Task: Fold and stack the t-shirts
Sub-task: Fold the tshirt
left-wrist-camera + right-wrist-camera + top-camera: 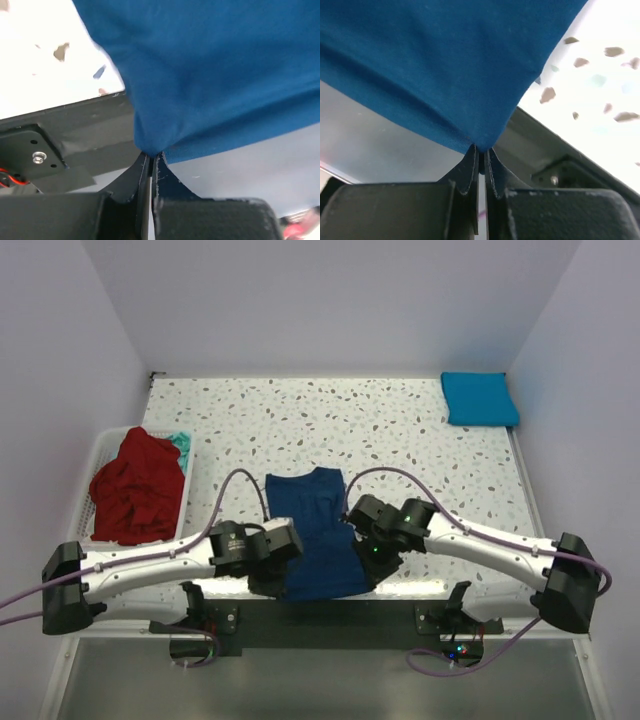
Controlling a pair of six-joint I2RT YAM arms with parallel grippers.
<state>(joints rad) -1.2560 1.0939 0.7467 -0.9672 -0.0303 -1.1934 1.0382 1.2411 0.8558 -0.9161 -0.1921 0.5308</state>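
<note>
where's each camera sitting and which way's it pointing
Top external: above and behind the robot, looking down on the table; the left arm and right arm show, holding the blue t-shirt.
Left wrist: on the left arm, looking along the left gripper, shut on the shirt near the table's edge.
Right wrist: same for the right gripper.
All views share the blue shirt.
</note>
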